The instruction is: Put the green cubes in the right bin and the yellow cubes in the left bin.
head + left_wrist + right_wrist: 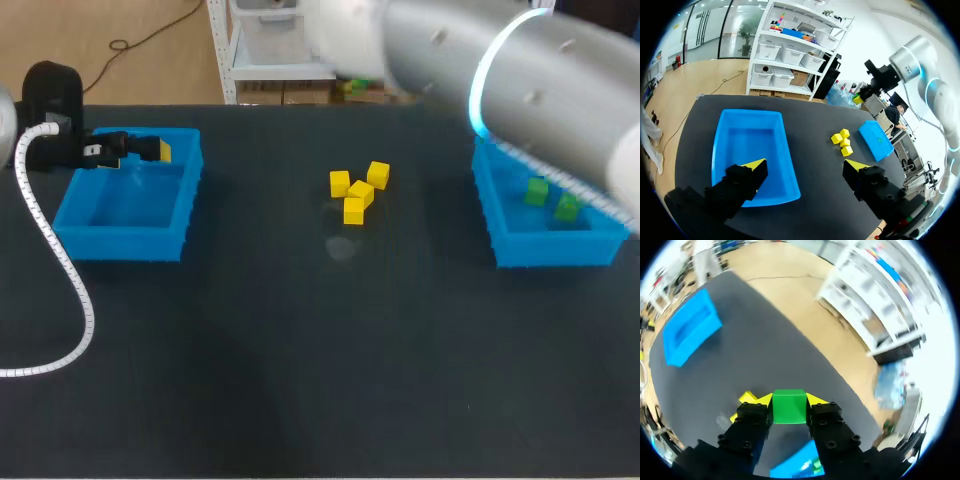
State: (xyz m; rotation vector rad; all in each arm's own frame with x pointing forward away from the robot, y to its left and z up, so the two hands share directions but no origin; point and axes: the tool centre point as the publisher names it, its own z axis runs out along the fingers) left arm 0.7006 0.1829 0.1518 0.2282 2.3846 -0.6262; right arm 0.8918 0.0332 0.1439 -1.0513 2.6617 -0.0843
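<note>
I'm pinching a green cube [788,407] dead center in my right gripper [789,401]. My left gripper [805,165] is hanging wide open, holding nothing.

Soft, even light falls on the dark counter [300,380], which looks matt with only faint shadows. The right arm [540,90], close to the head camera, is out of focus. In the right wrist view the green cube [789,406] between the jaws is sharp, but the surroundings are smeared and bent near the rim.

A dark matte table [300,380] under even light.
</note>
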